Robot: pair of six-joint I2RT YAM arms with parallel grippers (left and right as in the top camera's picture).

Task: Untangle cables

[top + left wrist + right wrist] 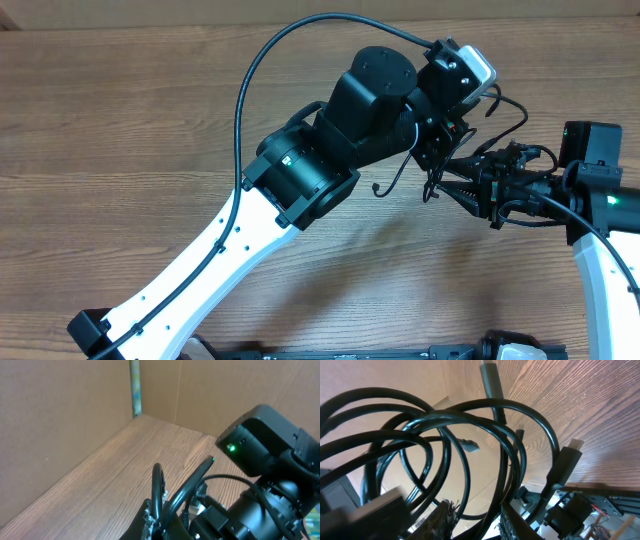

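The cables (432, 172) are thin black cords bunched in a tangle between the two grippers, right of the table's centre. One loose end (385, 186) curls out to the left, and loops (512, 108) stick out to the upper right. My left gripper (436, 158) points almost sideways into the bunch. In the left wrist view, this left gripper (159, 521) is shut on two strands of the cables (158, 485). My right gripper (447, 188) comes in from the right. In the right wrist view, the right gripper (477, 522) has its jaws parted, with looped cables (455, 435) passing between them and a plug (491, 380) hanging above.
Brown cardboard walls (60, 415) stand round the wooden table (130, 130). The left arm's white link (200, 270) crosses the front left, and its thick cable (245, 100) arcs above it. The right arm's body (260, 440), with a green light, is close to the left gripper.
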